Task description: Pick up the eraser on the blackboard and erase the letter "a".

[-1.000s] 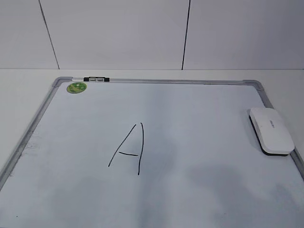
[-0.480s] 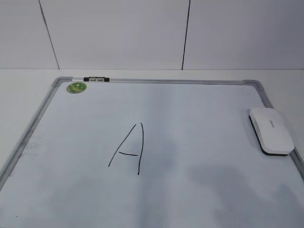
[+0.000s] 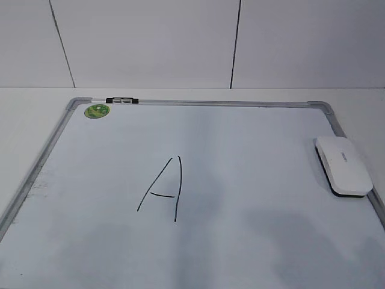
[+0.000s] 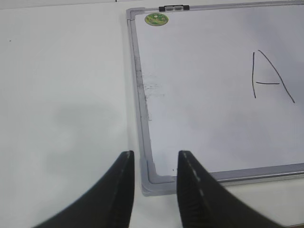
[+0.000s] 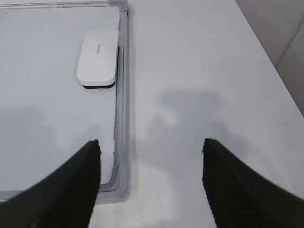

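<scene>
The white eraser [image 3: 343, 164] lies on the blackboard [image 3: 252, 150] at its right edge; it also shows in the right wrist view [image 5: 98, 58]. A large angular capital "A" [image 3: 165, 189] is drawn mid-board and shows in the left wrist view [image 4: 270, 78]. No small lowercase "a" shows in any view. My left gripper [image 4: 155, 154] is open and empty above the board's near left corner. My right gripper [image 5: 151, 142] is wide open and empty above the near right corner, well short of the eraser. Neither gripper shows in the exterior view.
A round green sticker [image 3: 97, 111] and a small black-and-silver clip [image 3: 120, 100] sit at the board's far left corner. The board's grey frame [image 5: 124, 71] lies on a white table [image 5: 199, 71]. A white panelled wall [image 3: 150, 42] stands behind.
Only the faint shadows on the board's near part have shifted slightly. The eraser and the board have not moved.
</scene>
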Motion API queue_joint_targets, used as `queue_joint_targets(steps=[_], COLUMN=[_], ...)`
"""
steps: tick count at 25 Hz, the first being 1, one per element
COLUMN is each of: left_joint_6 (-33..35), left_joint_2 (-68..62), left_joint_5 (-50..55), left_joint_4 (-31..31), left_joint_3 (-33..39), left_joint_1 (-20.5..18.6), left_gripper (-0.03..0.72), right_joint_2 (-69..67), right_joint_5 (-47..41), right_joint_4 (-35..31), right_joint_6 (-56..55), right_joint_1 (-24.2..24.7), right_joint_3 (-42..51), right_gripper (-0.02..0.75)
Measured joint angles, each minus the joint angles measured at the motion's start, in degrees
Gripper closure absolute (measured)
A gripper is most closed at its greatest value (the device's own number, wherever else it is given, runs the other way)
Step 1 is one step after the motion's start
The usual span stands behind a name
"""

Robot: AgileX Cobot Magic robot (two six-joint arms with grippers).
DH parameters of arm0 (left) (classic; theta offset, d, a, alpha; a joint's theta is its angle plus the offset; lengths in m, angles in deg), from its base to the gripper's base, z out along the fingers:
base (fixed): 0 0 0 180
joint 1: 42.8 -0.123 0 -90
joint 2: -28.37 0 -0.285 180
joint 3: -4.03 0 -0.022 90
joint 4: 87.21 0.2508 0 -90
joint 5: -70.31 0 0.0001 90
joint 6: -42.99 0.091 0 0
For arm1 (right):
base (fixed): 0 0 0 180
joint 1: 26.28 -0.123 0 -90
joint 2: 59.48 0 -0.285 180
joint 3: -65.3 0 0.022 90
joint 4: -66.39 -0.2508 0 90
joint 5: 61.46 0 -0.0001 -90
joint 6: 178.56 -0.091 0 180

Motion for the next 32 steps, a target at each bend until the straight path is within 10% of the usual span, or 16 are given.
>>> queue_joint_targets(steps=[32], left_joint_6=[0.00], left_joint_2=[0.00], left_joint_5=[0.00], left_joint_4=[0.00], left_joint_3=[0.00], left_joint_1=[-0.60], left_gripper=[0.454], right_joint_2=[0.00], right_joint_5=[0.00], right_joint_4=[0.03], right_joint_6=[0.00], right_joint_1=[1.30], right_joint_3=[0.00], right_gripper=[0.199])
